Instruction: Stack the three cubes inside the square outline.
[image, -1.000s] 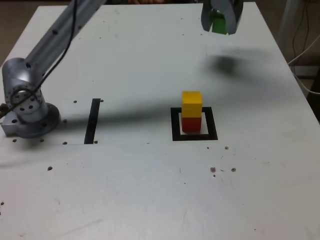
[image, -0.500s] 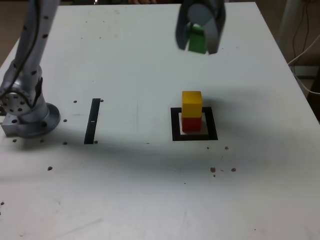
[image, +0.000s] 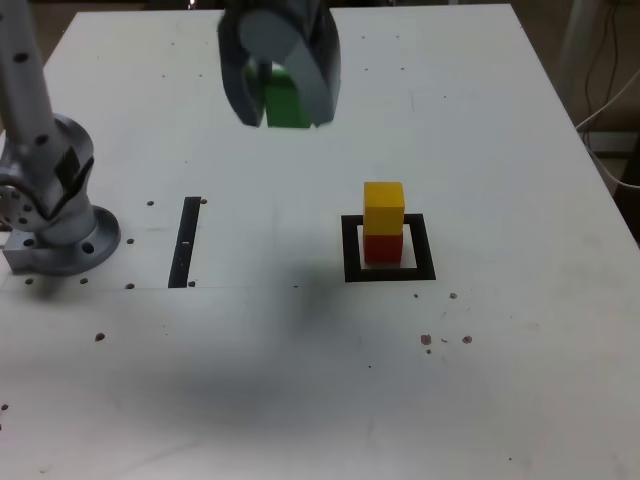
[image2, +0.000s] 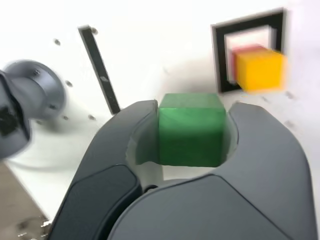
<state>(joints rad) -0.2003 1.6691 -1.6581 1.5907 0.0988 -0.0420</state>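
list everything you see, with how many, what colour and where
red cube: one, red, inside the square outline
yellow cube: one, yellow, on top of the red cube
green cube: one, green, held in the claw above the table
square outline: one, black with white centre, around the red cube
strip: one, black, between the arm's base and the outline
table: one, white, under everything
arm: one, grey, base at the exterior view's left
claw: one, grey, shut on the green cube
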